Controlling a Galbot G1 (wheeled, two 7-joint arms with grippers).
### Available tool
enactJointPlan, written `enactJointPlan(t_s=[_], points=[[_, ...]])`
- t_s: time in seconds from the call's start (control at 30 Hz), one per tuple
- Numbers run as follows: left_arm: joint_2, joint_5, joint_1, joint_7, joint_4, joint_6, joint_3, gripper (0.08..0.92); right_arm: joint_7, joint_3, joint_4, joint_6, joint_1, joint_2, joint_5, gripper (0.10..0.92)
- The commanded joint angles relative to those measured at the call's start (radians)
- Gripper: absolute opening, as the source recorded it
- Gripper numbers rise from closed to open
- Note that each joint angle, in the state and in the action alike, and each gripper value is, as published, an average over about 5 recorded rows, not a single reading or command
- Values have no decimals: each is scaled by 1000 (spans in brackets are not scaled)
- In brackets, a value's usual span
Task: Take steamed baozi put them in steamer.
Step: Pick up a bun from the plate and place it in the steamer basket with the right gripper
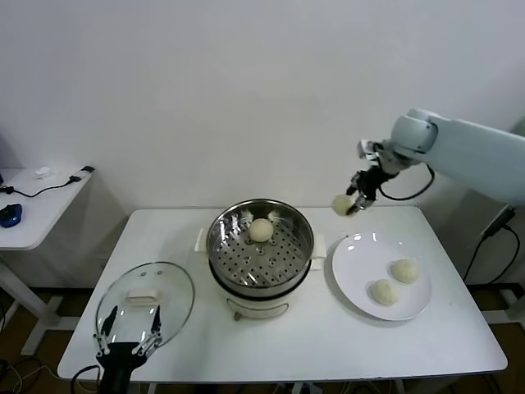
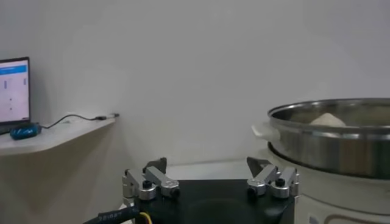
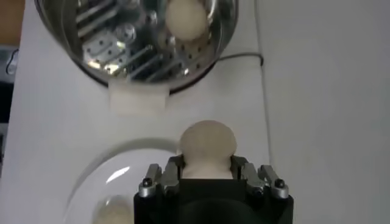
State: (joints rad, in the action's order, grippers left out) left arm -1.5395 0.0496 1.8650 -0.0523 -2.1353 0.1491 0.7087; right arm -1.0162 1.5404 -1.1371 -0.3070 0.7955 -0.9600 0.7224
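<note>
I'm seeing the table (image 1: 328, 345) carrying the steamer (image 1: 261, 283) with one bun (image 1: 261, 230) sitting on its holed floor. Beside it the plate (image 1: 361, 283) is holding two buns (image 1: 404, 270). My right gripper (image 3: 207, 173) is hanging above the table between steamer and plate, jaws pinching a fourth bun (image 3: 207, 146). My left gripper (image 2: 210, 182) is idling wide open and empty by the glass lid (image 1: 143, 304). I can't make out any readable writing, possibly lettering on its cable.

The steamer (image 1: 261, 246) is shiny perforated metal, the steamed baozi (image 1: 261, 230) smooth matt dough, the plate (image 1: 361, 283) glossy white.
</note>
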Motion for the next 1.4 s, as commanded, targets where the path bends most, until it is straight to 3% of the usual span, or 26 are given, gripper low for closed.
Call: enactJointPlan(t_s=[0.03,0.27,0.57,1.23,1.4], points=[[9,-5,-10,-2,-9,-7,-11,823,51,59,-35,-49,117,-181,168,535],[29,-6,-17,-3,8,-8,-8,823,108,31,-10,-101,39,-365,216,535],[44,-7,-21,2,32,6,-5,823,154,38,39,-135,-76,-488,227,535],[43,-6,-43,4,64,6,-1,823,173,73,101,-138,-221,-562,205,540],[42,-4,-41,4,65,7,-1,823,175,72,107,-136,-216,-559,204,632]])
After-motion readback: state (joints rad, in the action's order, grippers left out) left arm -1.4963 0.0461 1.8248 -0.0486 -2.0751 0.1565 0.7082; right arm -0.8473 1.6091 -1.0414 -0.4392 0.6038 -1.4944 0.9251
